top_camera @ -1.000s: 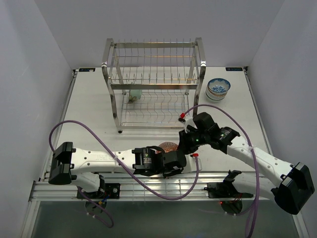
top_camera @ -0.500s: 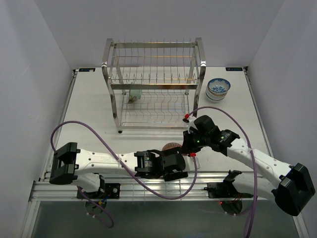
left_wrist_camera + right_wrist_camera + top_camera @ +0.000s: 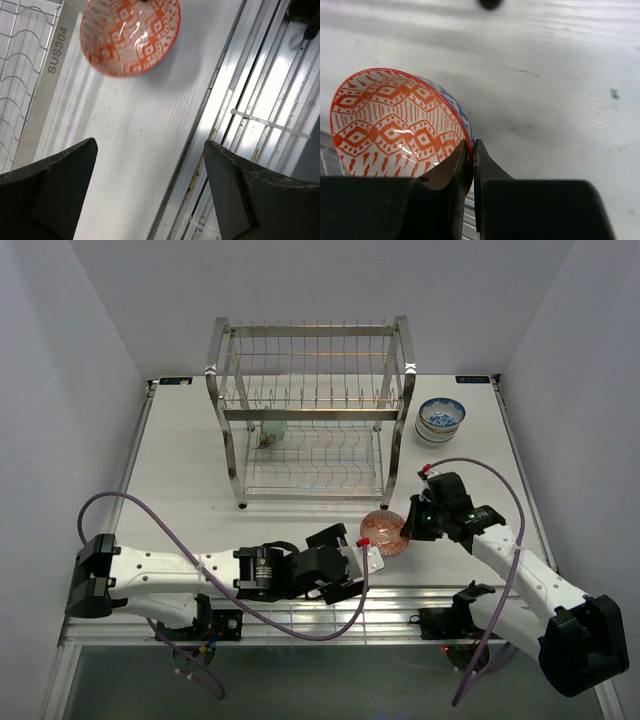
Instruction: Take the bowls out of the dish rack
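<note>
An orange-patterned bowl (image 3: 384, 532) hangs tilted just above the table in front of the dish rack (image 3: 310, 410). My right gripper (image 3: 408, 528) is shut on its rim; in the right wrist view the fingers (image 3: 471, 145) pinch the rim of the bowl (image 3: 395, 125). Left of that bowl, near the table's front edge, my left gripper (image 3: 358, 562) stands open and holds nothing. The left wrist view shows its gripper (image 3: 150, 145) wide apart, with the bowl (image 3: 130, 35) ahead of it. A mint-green bowl (image 3: 272, 432) stands in the rack's lower tier.
A blue-and-white bowl (image 3: 441, 420) sits on the table right of the rack. The rack's base bar (image 3: 55, 50) lies close to the held bowl. The table's metal front rail (image 3: 400, 600) runs just under the left gripper.
My left gripper opened, let go of the orange bowl and stayed close to where it was. The right gripper closed on the bowl's rim and carried it to the right.
</note>
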Action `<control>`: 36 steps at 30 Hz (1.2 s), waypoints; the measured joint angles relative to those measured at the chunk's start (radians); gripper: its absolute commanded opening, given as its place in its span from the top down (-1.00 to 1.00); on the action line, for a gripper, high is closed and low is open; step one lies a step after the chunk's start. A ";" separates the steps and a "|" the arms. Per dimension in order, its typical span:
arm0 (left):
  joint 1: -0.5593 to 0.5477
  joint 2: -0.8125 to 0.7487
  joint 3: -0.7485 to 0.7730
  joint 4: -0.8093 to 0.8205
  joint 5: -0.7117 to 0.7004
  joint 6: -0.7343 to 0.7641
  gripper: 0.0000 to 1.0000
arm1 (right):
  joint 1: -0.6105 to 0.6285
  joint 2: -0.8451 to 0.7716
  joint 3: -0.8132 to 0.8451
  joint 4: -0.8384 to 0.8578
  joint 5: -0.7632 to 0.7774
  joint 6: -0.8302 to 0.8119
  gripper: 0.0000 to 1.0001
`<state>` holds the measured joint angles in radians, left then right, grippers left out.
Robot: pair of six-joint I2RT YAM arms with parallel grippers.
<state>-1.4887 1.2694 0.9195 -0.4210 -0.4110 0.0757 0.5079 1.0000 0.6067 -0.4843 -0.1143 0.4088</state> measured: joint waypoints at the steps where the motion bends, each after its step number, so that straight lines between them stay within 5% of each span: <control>1: 0.003 -0.023 -0.011 0.009 -0.003 -0.007 -0.96 | -0.061 -0.012 -0.017 -0.005 0.000 0.002 0.85; 6: 0.057 -0.096 -0.075 0.040 -0.008 -0.058 -0.96 | -0.330 -0.029 -0.048 -0.033 0.032 -0.002 0.85; 13: 0.320 -0.116 -0.095 0.037 0.035 -0.125 -0.96 | -0.549 0.090 -0.006 -0.036 0.043 -0.017 0.85; 24: 0.573 -0.093 -0.159 0.105 0.081 -0.143 -0.96 | -0.616 0.265 0.141 0.047 0.087 0.003 0.84; 36: 0.628 -0.093 -0.166 0.118 0.081 -0.143 -0.96 | -0.620 0.392 0.185 0.124 0.089 -0.001 0.74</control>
<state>-0.8608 1.1763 0.7540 -0.3027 -0.3302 -0.0669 -0.1120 1.3922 0.7914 -0.3599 -0.0250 0.4080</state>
